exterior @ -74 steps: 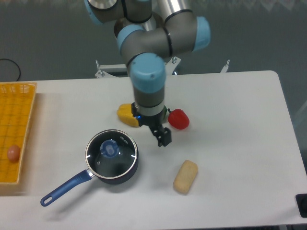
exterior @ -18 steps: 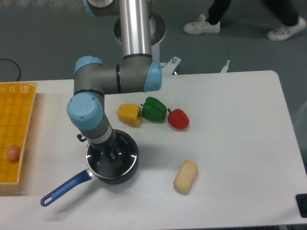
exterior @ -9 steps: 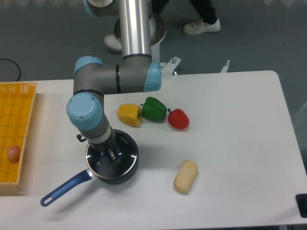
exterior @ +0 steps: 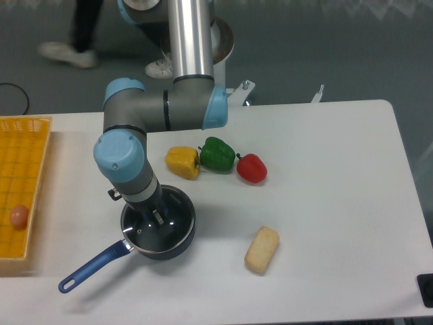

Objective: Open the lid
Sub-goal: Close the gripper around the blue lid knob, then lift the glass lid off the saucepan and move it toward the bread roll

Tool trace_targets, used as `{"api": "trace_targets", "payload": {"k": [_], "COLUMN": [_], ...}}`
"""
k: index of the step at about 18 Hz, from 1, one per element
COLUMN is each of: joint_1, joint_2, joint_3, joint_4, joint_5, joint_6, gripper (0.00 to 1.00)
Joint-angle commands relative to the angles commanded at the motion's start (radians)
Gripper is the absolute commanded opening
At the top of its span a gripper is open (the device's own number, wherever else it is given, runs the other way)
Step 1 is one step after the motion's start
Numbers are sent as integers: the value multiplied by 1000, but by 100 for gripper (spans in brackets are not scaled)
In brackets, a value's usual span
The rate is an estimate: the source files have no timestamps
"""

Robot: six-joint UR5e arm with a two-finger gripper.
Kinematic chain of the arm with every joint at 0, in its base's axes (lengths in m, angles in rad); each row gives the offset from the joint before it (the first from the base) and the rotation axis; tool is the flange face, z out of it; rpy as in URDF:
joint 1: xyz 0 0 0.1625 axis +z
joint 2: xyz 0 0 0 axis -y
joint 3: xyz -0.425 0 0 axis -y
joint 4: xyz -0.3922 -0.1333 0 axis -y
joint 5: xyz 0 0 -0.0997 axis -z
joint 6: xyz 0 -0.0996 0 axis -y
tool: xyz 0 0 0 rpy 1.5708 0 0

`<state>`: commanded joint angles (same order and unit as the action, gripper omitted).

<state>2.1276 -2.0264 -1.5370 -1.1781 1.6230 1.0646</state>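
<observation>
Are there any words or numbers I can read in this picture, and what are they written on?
None can be read.
The lid on the saucepan: no print can be made out on it in this view, and the tool covers its middle.
The arm, the peppers, the bread and the yellow basket: no writing shows.

Even, bright light from overhead falls on the white table (exterior: 325, 203), which looks slightly washed out. Shadows are soft and short: a faint one sits under the bread roll (exterior: 261, 250) and beside the red pepper (exterior: 252, 168). Small white glints show on the glass lid (exterior: 160, 218). The floor behind is dimmer. The feet at the top edge are motion-blurred, and fine detail is soft overall.
</observation>
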Motion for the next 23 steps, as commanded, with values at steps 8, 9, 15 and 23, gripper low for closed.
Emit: {"api": "trace_targets", "payload": {"k": [8,9,15,23], "joint_1": [9,14,63,185], "joint_2": [11,12,40,84], "joint_3": [0,0,-6,-8], "joint_4": [-2,-3,-14,-129], "joint_5": [0,0,3,-5], "joint_6": [6,8,29,150], "gripper": [59,59,60,60]}}
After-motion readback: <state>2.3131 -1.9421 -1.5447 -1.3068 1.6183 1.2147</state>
